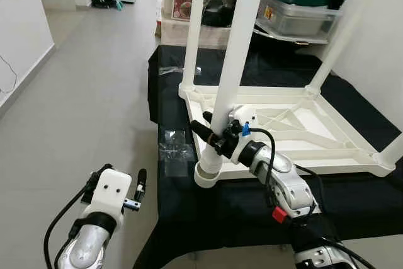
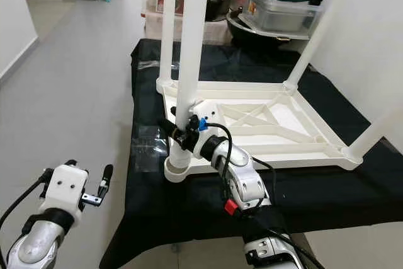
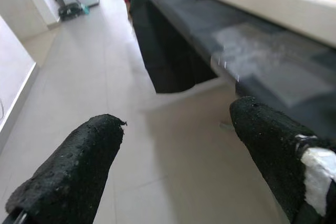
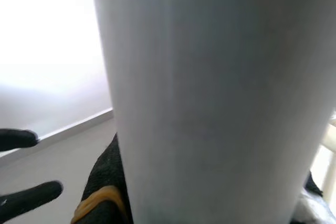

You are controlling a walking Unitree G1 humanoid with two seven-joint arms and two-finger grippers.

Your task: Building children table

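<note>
While the right gripper (image 1: 214, 135) pinches the near leg (image 1: 234, 55), it stands upright; left gripper (image 1: 140, 181) jaws spread.

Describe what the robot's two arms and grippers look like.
Both arms are silver metal with black cables looping along them. The left gripper has a white housing with small dark holes and long black, rough-textured fingers, one bearing a white patch. The right gripper has a white housing, a blue connector and a red tab lower on the arm.

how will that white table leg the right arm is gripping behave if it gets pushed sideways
The white table leg looks like a stiff plastic tube, so it should lever rather than bend. Its smooth surface may slip in the right end effector. The upturned tabletop looks light, so it may slide on the black cloth.
</note>
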